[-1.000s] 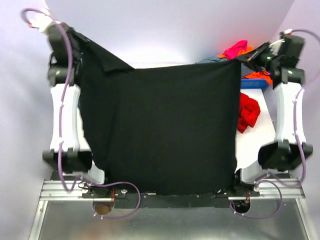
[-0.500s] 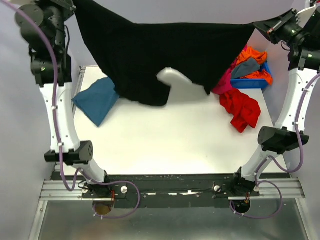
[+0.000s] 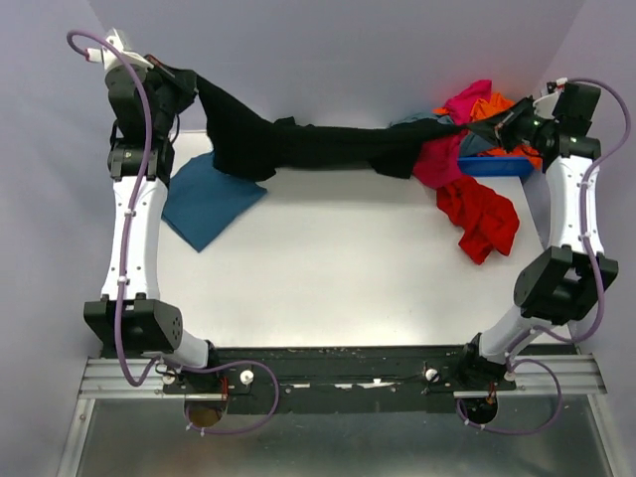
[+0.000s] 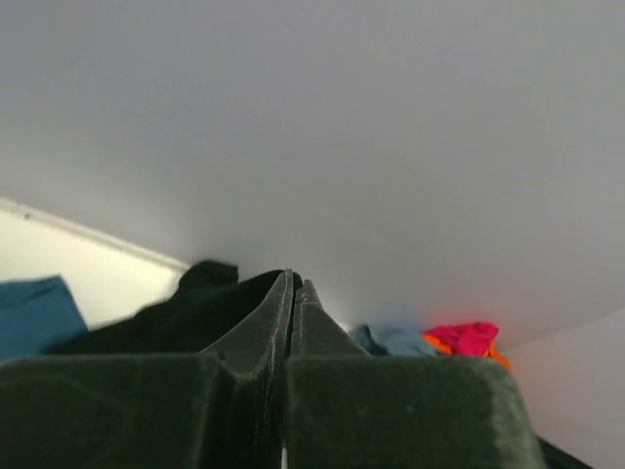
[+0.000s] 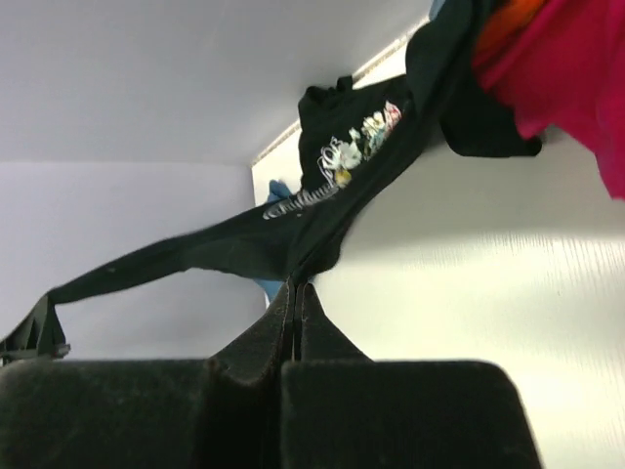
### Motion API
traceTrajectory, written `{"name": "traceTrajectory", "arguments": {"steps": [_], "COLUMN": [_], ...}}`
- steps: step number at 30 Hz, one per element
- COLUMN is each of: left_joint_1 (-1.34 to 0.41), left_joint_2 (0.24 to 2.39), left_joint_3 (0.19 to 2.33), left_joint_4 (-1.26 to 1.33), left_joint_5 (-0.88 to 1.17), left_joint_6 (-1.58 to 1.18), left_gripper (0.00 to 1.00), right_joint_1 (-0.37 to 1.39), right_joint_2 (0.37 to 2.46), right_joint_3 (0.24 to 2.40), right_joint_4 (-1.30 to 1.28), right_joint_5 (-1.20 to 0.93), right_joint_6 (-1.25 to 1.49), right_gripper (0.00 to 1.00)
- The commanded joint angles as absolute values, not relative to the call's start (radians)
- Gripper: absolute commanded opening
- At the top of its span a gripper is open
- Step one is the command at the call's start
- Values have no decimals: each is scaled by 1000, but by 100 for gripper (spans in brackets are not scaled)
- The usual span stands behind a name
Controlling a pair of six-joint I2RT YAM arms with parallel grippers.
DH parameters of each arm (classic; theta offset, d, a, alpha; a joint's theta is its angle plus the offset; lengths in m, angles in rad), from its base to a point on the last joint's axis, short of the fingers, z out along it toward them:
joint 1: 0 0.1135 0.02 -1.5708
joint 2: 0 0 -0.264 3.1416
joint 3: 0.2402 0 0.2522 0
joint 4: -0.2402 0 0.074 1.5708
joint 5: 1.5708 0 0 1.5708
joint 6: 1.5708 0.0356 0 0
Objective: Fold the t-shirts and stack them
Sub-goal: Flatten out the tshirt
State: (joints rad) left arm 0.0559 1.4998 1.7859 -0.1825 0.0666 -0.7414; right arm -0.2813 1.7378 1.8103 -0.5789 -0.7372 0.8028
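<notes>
The black t-shirt [image 3: 318, 147] hangs stretched in a sagging band across the far side of the table, between my two grippers. My left gripper [image 3: 192, 83] is shut on one end at the far left, and in the left wrist view black cloth [image 4: 186, 308] bunches beside the pressed-together fingers [image 4: 293, 283]. My right gripper [image 3: 479, 127] is shut on the other end at the far right. The right wrist view shows the black t-shirt [image 5: 322, 210] running out from the fingertips [image 5: 298, 285], with its floral print [image 5: 356, 147] showing. A folded teal-blue t-shirt [image 3: 209, 199] lies flat at the left.
A red t-shirt [image 3: 484, 221] lies crumpled at the right of the white table [image 3: 328, 278]. Behind it a small blue bin [image 3: 504, 166] holds magenta [image 3: 469, 99] and orange [image 3: 502, 107] t-shirts, with magenta cloth spilling out under the black shirt. Grey walls enclose the far side and both sides.
The black t-shirt, held spread high in front of the camera a second ago, has swung away and down to the far side of the table. The right arm has lowered a little.
</notes>
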Motion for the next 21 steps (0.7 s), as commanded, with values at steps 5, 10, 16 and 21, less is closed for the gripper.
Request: {"name": "traceTrajectory", "arguments": {"steps": [5, 10, 16, 21], "left_joint_1": [48, 48, 48, 48], "left_joint_2": [1220, 1151, 962, 845], "left_joint_3": [1695, 1796, 1754, 1664], "left_joint_4": [-195, -229, -106, 35], "left_joint_5": [41, 9, -44, -103], "left_joint_6": [-681, -620, -588, -574], "left_gripper": [0, 0, 0, 0], "right_joint_1": [-288, -288, -288, -290], "right_joint_2": [1433, 1290, 1018, 861], "right_joint_3": [1620, 1707, 1655, 1575], "right_joint_4": [-497, -459, -312, -210], "right_joint_5": [-765, -772, -625, -479], "right_joint_6": [744, 726, 680, 670], "right_gripper": [1, 1, 1, 1]}}
